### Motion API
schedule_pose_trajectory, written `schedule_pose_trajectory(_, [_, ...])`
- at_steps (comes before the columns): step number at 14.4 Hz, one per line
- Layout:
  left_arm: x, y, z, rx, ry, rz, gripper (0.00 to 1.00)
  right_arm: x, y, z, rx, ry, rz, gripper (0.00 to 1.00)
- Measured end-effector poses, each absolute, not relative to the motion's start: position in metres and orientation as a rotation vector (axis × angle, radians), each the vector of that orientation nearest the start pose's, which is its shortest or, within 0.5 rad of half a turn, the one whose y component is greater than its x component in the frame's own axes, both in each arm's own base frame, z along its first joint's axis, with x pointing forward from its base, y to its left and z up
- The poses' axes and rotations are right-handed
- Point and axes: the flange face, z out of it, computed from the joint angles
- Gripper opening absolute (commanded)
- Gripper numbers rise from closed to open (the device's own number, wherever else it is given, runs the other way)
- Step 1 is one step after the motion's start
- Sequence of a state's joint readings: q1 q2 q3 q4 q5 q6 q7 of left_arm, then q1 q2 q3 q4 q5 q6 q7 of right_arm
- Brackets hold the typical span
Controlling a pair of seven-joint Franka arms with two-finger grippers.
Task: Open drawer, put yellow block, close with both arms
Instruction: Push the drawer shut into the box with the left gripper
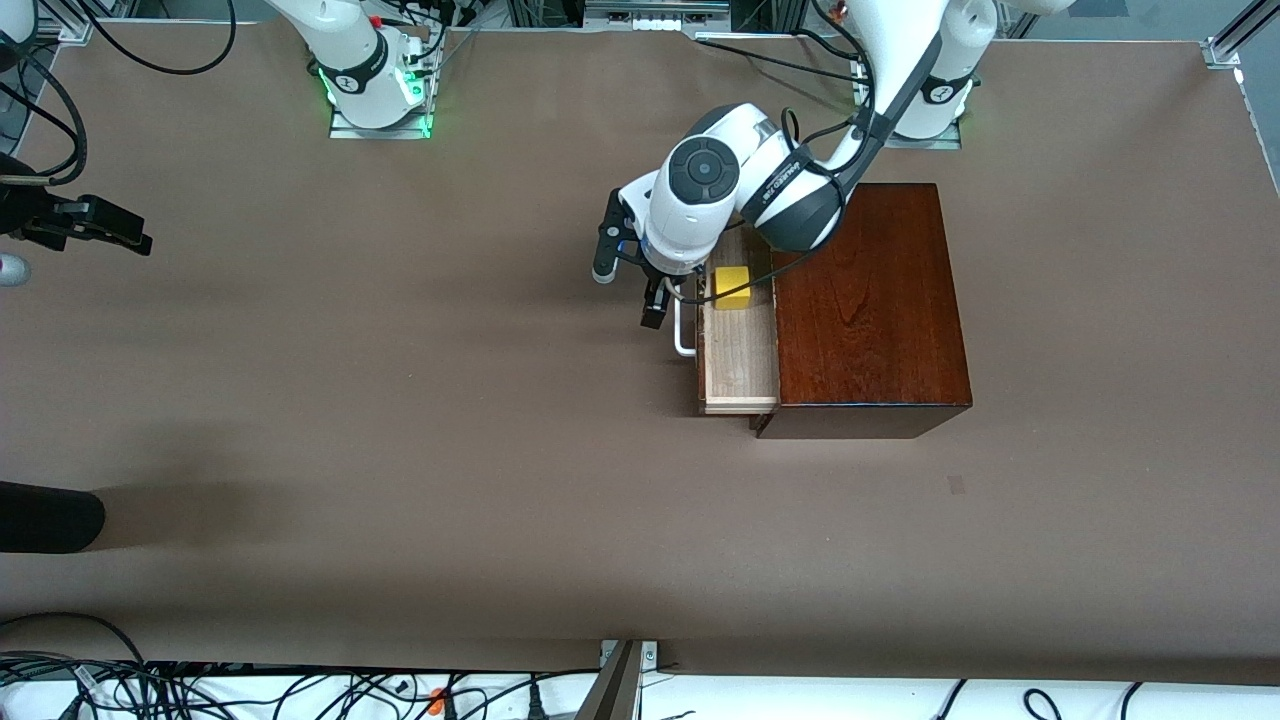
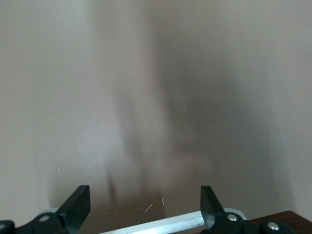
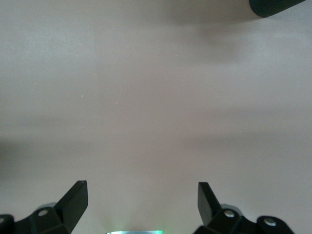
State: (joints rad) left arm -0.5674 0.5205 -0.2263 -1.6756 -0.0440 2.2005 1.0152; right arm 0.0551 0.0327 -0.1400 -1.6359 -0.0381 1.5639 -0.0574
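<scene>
The dark reddish-brown wooden box (image 1: 870,300) stands toward the left arm's end of the table. Its drawer (image 1: 742,365) is pulled out, showing the pale wood inside. The yellow block (image 1: 732,287) lies in the drawer. The white bar handle (image 1: 683,335) is on the drawer's front. My left gripper (image 1: 658,302) is at the handle, open. In the left wrist view the handle (image 2: 161,225) runs across between the open fingers (image 2: 78,202) of the left gripper (image 2: 145,195). My right gripper (image 1: 120,232) waits at the right arm's end of the table, open and empty (image 3: 141,192).
A black rounded object (image 1: 45,515) lies at the table's edge at the right arm's end, nearer the front camera; it also shows in the right wrist view (image 3: 273,7). Cables run along the table's edge nearest the front camera and by the bases.
</scene>
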Motion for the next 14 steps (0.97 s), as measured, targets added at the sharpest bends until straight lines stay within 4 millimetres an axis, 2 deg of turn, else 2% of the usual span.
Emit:
schedule_pose_trajectory(2, [0.484,-0.471,0.299,-2.074,2.531,-0.027,1.00,0.557,-0.049,0.575,-3.172,0.039,0.169,1.00])
schedule_pose_trajectory(6, [0.485,-0.470,0.299,-2.073,2.528,-0.001,1.00,0.557,-0.049,0.575,-3.172,0.040,0.173,1.00])
schedule_pose_trajectory(14, [0.506,-0.426,0.298,-2.139,2.468,0.210,1.00,0.557,-0.049,0.575,-3.169,0.040,0.171,1.00])
